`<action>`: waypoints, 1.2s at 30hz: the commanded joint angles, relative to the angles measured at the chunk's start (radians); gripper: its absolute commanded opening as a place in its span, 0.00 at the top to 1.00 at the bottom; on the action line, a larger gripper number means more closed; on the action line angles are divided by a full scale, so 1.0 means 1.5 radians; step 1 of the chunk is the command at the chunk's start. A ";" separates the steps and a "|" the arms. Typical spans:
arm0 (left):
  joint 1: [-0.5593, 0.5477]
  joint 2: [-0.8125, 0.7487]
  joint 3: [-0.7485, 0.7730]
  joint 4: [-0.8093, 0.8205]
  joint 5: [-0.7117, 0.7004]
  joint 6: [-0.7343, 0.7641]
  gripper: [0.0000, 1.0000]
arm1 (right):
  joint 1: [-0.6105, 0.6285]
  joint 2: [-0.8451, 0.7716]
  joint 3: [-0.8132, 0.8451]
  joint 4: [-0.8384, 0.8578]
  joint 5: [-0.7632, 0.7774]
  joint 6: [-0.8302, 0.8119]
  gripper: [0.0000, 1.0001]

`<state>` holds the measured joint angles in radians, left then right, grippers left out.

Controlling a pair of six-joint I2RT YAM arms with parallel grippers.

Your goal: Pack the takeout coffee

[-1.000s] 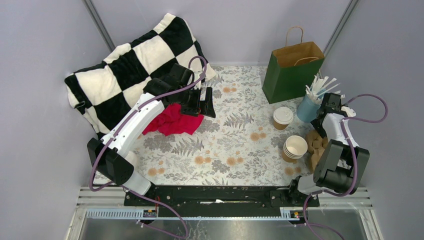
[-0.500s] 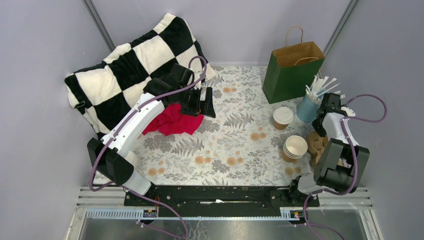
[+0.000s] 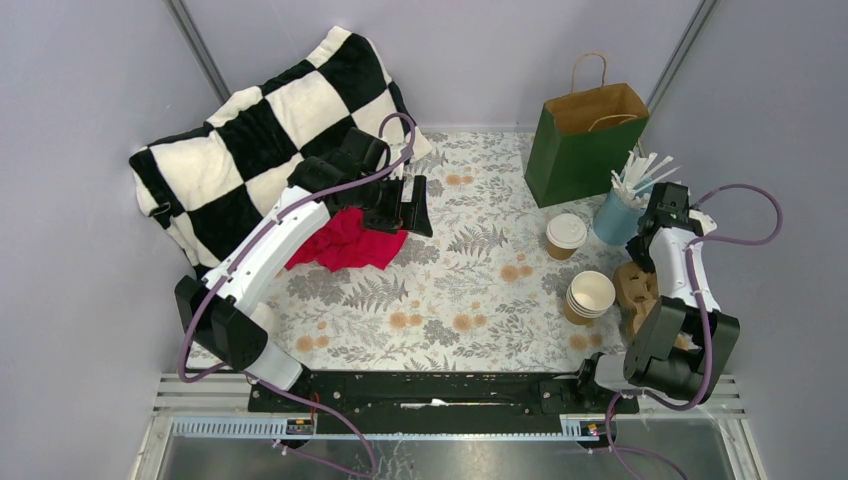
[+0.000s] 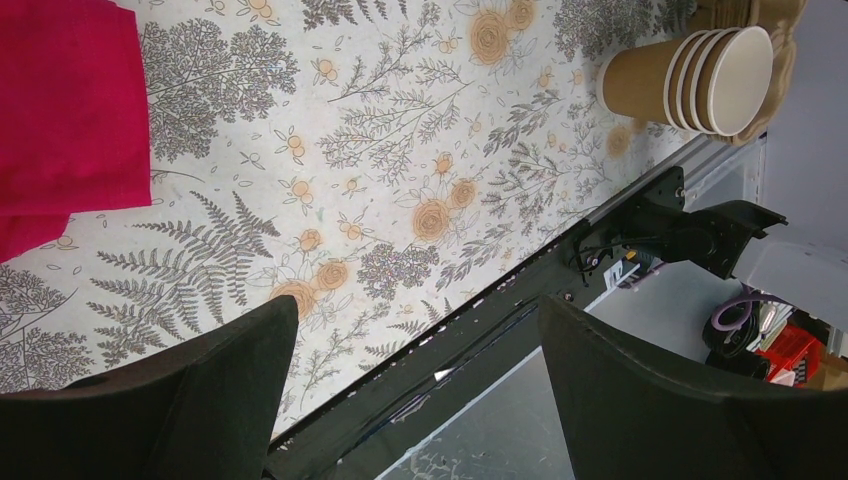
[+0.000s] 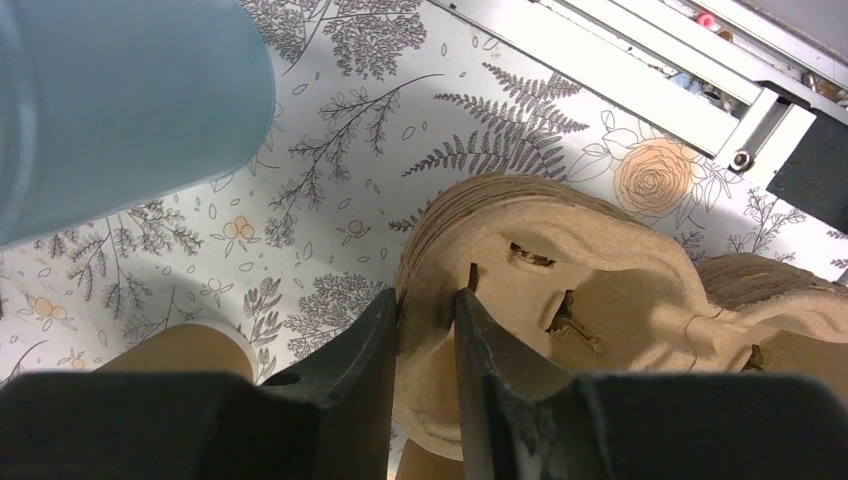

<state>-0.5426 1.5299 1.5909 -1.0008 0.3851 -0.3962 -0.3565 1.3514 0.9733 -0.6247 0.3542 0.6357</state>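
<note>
The takeout coffee [image 3: 566,235], a brown cup with a white lid, stands upright on the floral cloth, left of a blue cup [image 3: 616,217]. Nothing holds it. My right gripper [image 3: 638,264] is down at the right edge, its jaws shut on the rim of the molded cardboard carrier [image 3: 634,292]. In the right wrist view that gripper [image 5: 425,312] pinches the carrier [image 5: 560,290] wall between both fingers. My left gripper [image 3: 411,205] hangs open and empty over the red cloth [image 3: 345,243], far from the coffee; the left wrist view shows this gripper [image 4: 417,305] holding nothing.
A stack of lidless cups [image 3: 588,296] sits beside the carrier. The blue cup [image 5: 120,100] holds white straws. A green and brown paper bag [image 3: 585,135] stands open at the back right. A checkered blanket [image 3: 260,130] fills the back left.
My right jaws have closed onto the carrier's rim, and the right arm has shifted slightly to the right. The left arm has not moved.
</note>
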 commanded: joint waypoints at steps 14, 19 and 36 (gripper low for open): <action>-0.008 -0.009 0.015 0.011 0.003 0.009 0.06 | -0.003 0.024 0.033 0.025 -0.087 -0.106 0.81; -0.011 -0.018 0.010 0.010 0.006 0.008 0.06 | -0.003 0.053 0.049 0.010 -0.121 -0.123 0.60; -0.012 -0.086 0.033 0.007 -0.109 0.104 0.03 | -0.006 -0.020 0.103 -0.074 -0.203 -0.159 0.27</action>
<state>-0.5556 1.4410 1.6241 -1.0168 0.2928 -0.3065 -0.3573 1.3888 1.0790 -0.6762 0.0956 0.4129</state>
